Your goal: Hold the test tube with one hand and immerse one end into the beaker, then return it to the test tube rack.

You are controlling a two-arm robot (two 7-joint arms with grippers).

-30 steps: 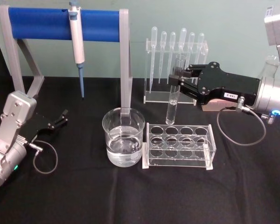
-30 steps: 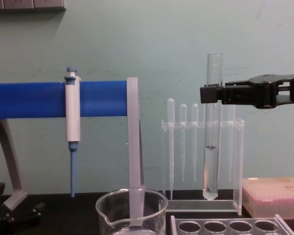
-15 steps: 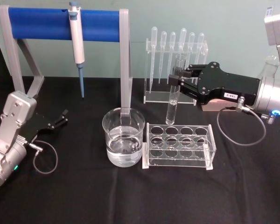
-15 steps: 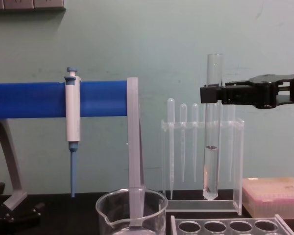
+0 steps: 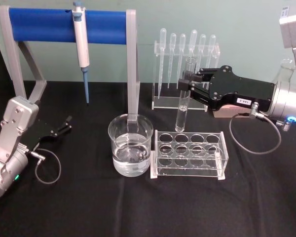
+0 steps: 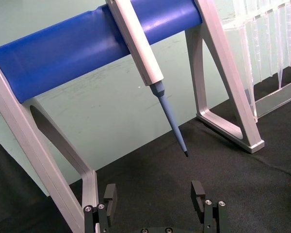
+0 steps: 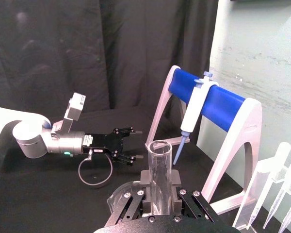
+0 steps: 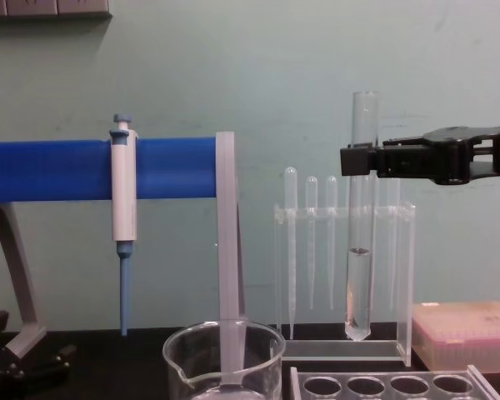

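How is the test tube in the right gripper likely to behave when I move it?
Probably fragile: the test tube is thin clear glass, so squeezing harder seems risky. Likely slippery: the right gripper pinches smooth round glass high up, so it might slide. Liquid in its lower part probably makes it prone to swing and tilt. The left gripper sits parked, open.

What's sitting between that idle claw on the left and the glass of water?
Nothing stands there. In the head view, bare black tablecloth is what lies between the parked left gripper and the beaker.
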